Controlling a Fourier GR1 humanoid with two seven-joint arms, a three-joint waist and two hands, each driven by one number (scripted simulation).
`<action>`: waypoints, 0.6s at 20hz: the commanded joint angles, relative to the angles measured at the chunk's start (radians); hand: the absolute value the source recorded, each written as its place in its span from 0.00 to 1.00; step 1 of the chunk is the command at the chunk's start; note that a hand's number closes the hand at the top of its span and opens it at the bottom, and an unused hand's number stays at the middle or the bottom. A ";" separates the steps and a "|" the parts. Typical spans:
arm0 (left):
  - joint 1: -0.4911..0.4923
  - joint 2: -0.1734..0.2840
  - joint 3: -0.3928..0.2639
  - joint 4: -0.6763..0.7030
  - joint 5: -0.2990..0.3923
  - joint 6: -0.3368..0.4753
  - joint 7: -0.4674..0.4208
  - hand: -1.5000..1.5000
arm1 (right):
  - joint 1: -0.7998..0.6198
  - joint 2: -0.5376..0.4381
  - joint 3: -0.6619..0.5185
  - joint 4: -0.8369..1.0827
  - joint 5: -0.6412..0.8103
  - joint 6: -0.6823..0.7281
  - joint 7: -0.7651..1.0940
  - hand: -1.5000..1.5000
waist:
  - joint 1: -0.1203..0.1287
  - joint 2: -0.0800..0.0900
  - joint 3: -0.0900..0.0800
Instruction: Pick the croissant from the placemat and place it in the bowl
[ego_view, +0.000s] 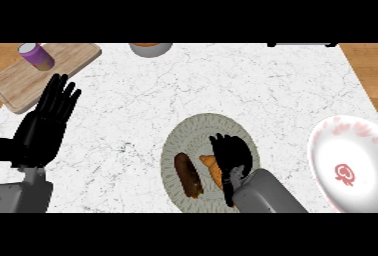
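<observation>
Right black hand (230, 156) curls down onto the golden-brown croissant (212, 169) on the round grey placemat (193, 131); light, flaky, best held mid-body.

My left hand (46, 120) stands open at the left edge of the head view, fingers straight and pointing up, palm flat, at rest. Its grey forearm (26, 197) rises from the lower left corner. My right hand (230, 157) is lower and nearer the middle, fingers pointing up and away from me and curled downward. Its grey forearm (269, 195) slants in from the lower edge, angled up and to the left.
</observation>
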 joint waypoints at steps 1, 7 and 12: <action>-0.002 -0.014 0.010 -0.016 -0.005 -0.019 0.020 0.50 | -0.067 0.036 -0.053 0.108 0.042 0.029 -0.022 0.00 | 0.003 0.000 0.000; -0.026 -0.033 0.025 0.065 -0.029 -0.027 -0.035 0.50 | -0.023 -0.040 0.071 0.072 0.118 0.035 -0.174 1.00 | -0.003 0.000 0.000; -0.009 -0.071 0.001 -0.024 -0.065 0.014 0.019 0.50 | -0.132 0.032 0.013 0.179 0.174 0.045 -0.217 1.00 | 0.004 0.000 0.000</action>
